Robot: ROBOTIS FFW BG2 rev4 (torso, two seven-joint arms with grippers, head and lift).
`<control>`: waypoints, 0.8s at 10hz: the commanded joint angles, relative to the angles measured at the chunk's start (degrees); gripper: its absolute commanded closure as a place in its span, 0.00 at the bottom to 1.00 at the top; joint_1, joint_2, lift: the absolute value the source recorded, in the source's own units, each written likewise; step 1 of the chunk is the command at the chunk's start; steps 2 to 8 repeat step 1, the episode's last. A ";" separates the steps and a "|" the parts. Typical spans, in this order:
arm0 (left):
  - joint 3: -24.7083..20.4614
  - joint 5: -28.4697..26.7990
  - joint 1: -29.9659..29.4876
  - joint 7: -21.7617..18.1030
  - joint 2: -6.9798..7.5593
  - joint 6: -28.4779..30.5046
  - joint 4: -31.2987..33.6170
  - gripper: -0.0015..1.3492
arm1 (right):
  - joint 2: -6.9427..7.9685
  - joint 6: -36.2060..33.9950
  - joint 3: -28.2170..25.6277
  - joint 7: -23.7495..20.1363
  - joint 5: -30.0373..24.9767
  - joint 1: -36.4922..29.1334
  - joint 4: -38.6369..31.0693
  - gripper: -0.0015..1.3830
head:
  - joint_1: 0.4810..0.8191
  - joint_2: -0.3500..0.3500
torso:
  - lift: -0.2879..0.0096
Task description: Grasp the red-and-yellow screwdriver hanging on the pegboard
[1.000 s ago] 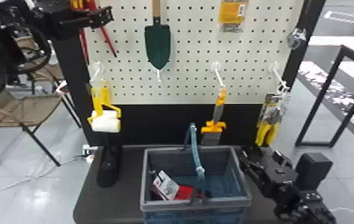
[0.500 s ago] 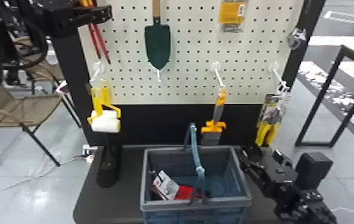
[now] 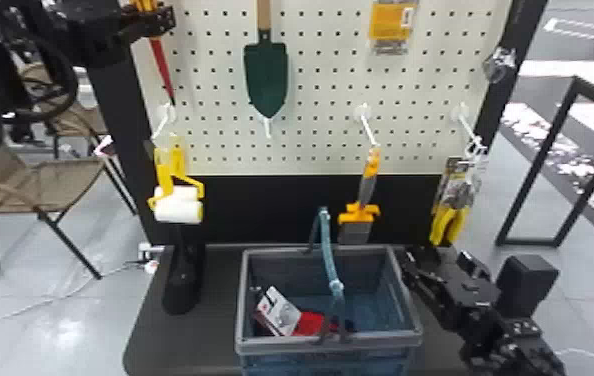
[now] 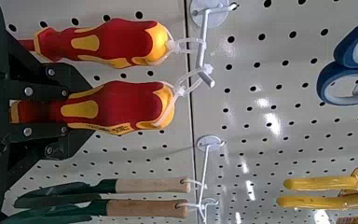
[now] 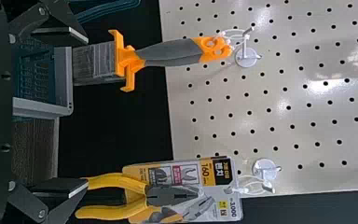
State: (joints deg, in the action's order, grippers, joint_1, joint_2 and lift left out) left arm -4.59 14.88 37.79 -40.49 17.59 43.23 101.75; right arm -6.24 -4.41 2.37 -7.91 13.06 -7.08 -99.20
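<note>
The left tool has slid a little up and toward the pegboard's left edge over the last second, and the red shaft below it has swung along with it, which suggests the grip is already made. In the left wrist view its two black fingers press on either side of the nearer red-and-yellow screwdriver, closed on the narrow end of the handle. The screwdriver is high on the board's left side, with a twin screwdriver beside it on the same white hook.

So the grasp looks done and the step in hand is freeing the screwdriver. Its white tie loop sits near the hook's tip, not yet off. The next move calls for drawing straight out along the hook, away from the board, without snagging the twin's loop.

The right tool waits low beside the grey basket on the bench, its fingers wide apart.
</note>
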 commanded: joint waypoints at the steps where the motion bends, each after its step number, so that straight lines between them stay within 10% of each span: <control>1: -0.33 0.14 -0.35 0.24 -0.10 -0.43 -0.06 0.89 | 0.00 0.19 0.00 -0.09 0.03 -0.04 -0.02 0.16 | 0.20 0.50 | 0.63; 8: -0.33 0.14 -0.35 0.24 -0.10 -0.43 -0.06 0.89 | 0.00 0.19 0.00 -0.09 0.03 -0.04 -0.02 0.16 | 0.20 0.50 | 0.63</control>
